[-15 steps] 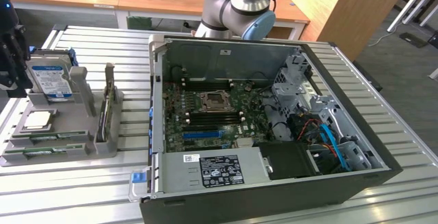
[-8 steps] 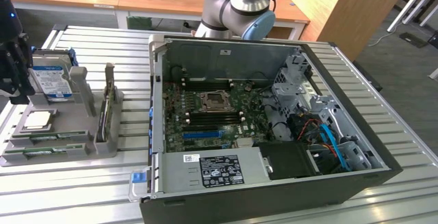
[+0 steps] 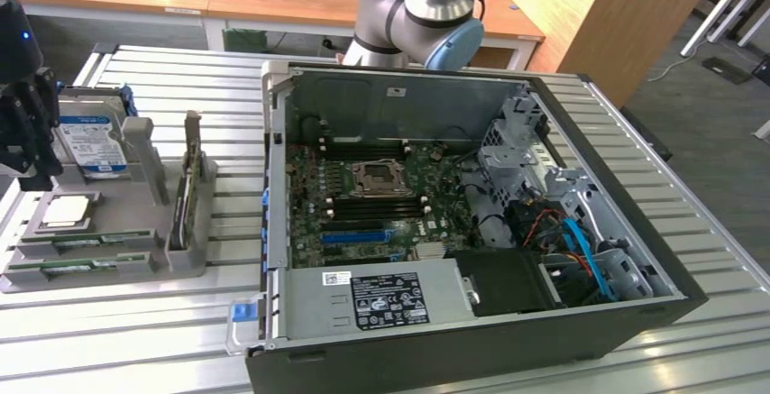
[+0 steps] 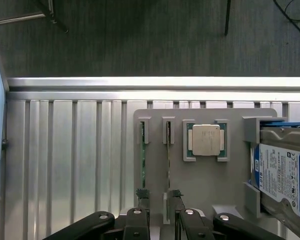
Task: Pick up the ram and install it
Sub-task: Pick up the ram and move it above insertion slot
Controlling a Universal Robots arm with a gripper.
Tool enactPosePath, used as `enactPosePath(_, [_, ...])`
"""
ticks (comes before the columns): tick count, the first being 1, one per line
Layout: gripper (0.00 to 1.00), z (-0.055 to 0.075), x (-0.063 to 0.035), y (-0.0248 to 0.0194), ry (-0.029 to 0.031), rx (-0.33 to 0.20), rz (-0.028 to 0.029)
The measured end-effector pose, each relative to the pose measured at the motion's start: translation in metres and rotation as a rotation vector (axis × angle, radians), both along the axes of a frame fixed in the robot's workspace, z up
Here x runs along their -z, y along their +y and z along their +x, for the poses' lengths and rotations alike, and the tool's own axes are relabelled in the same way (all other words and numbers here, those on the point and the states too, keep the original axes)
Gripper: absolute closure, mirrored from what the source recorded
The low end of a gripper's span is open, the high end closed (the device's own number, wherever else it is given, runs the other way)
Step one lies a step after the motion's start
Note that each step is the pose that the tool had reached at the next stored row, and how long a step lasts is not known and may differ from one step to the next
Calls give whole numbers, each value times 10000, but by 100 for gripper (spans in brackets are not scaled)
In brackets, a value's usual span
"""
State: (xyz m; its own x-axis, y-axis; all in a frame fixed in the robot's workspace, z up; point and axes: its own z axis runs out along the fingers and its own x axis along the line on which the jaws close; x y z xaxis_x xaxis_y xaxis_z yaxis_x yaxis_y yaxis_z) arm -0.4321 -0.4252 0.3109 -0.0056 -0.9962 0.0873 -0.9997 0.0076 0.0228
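The ram [image 4: 168, 160] was seated on its long edge in a narrow slot of the gray holder [image 4: 230, 180], not yet lifted. Its long axis was aligned with the slot: one end was pointed at the holder's rim beside the table edge, the other at the gripper [image 4: 159, 194]. A second memory stick [image 4: 142, 160] was set parallel to it in the holder's neighbouring slot, on the side away from the processor [image 4: 205, 140]. The processor was laid flat in the holder's square recess just beside the ram, and the hard drive [image 4: 282, 170] was kept at the holder's end beyond it. The gripper was positioned over the holder with its fingers [image 4: 175, 194] spread apart and nothing clamped. The ram's near end was lined up with the gap between them. The open computer case [image 3: 481, 214] was placed to the exterior view's right of the holder.
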Motion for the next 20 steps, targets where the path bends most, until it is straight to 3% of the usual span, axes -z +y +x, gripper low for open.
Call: enactPosePath(20, [70,0,187,0,-1,-32,-120])
